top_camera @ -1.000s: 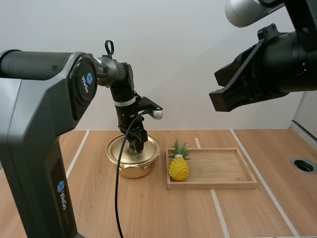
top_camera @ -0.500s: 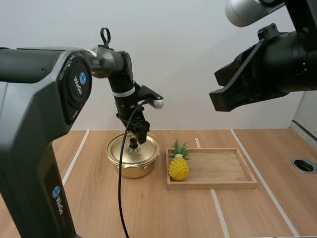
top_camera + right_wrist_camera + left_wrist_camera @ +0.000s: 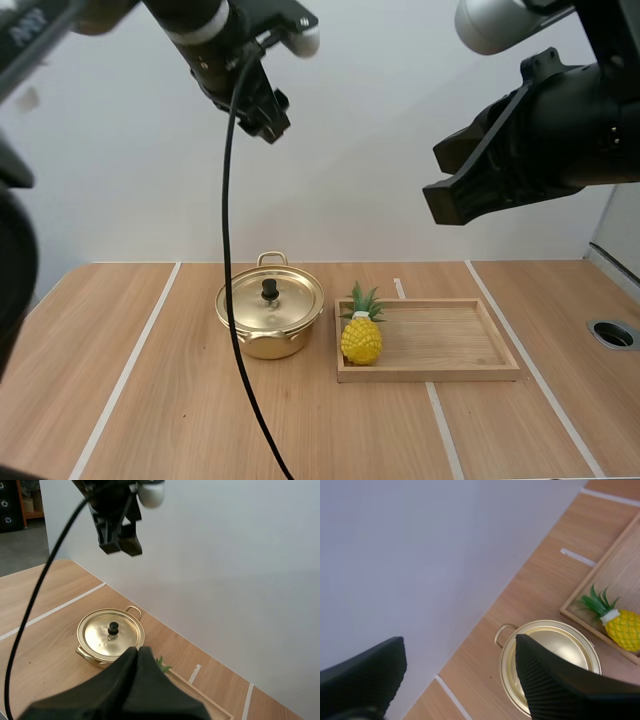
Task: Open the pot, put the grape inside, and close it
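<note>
A gold pot [image 3: 270, 318] stands on the table with its lid on, the black knob [image 3: 269, 290] upright in the middle. My left gripper [image 3: 268, 120] hangs high above the pot, open and holding nothing. In the left wrist view its fingers [image 3: 545, 680] stand apart, with the pot [image 3: 550, 655] far below. A yellow toy pineapple [image 3: 361, 336] stands at the left end of the wooden tray [image 3: 440, 372], right of the pot. My right gripper [image 3: 445, 205] is raised at the upper right, shut on nothing. In the right wrist view its tips [image 3: 136, 652] form one dark wedge over the pot [image 3: 111, 637].
A round hole [image 3: 612, 333] sits in the table at the far right. White tape lines run across the wood. The tray floor [image 3: 625, 580] right of the pineapple [image 3: 622, 629] is bare.
My left gripper has let go of the lid knob and risen straight up, far above the pot. The lid stays on the pot. The right arm has not moved.
</note>
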Tool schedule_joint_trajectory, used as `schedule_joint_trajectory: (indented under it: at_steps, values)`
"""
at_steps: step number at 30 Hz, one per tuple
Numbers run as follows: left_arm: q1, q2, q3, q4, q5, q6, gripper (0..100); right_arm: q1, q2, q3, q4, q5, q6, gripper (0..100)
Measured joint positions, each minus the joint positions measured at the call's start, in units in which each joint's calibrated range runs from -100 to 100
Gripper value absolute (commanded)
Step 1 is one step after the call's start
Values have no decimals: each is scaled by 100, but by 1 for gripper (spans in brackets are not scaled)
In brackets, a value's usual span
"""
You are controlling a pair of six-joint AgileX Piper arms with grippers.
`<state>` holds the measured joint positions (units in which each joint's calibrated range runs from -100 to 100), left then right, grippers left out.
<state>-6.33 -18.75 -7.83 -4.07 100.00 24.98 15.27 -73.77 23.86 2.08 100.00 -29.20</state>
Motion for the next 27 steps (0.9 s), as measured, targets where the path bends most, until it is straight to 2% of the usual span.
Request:
schedule_joint_trajectory:
  at_steps: [10,11,12,13,14,23,27]
  values:
    - [0,-1406,-442,37,0,-670,100,0,0,0,0,0,22,0]
    - [0,-1507,-442,46,0,-757,80,0,0,0,0,0,41,0]
    - [0,-1583,-442,57,0,-842,49,0,0,0,0,0,50,0]
    - [0,-1677,-442,74,0,-955,7,0,0,0,0,0,75,0]
    - [0,-1786,-442,86,0,-1072,1,0,0,0,0,0,99,0]
    - [0,-2834,-442,96,0,-1839,1,-23,0,0,-509,0,677,0]
    - [0,-3447,-345,96,0,-2402,1,-241,0,0,-577,0,753,0]
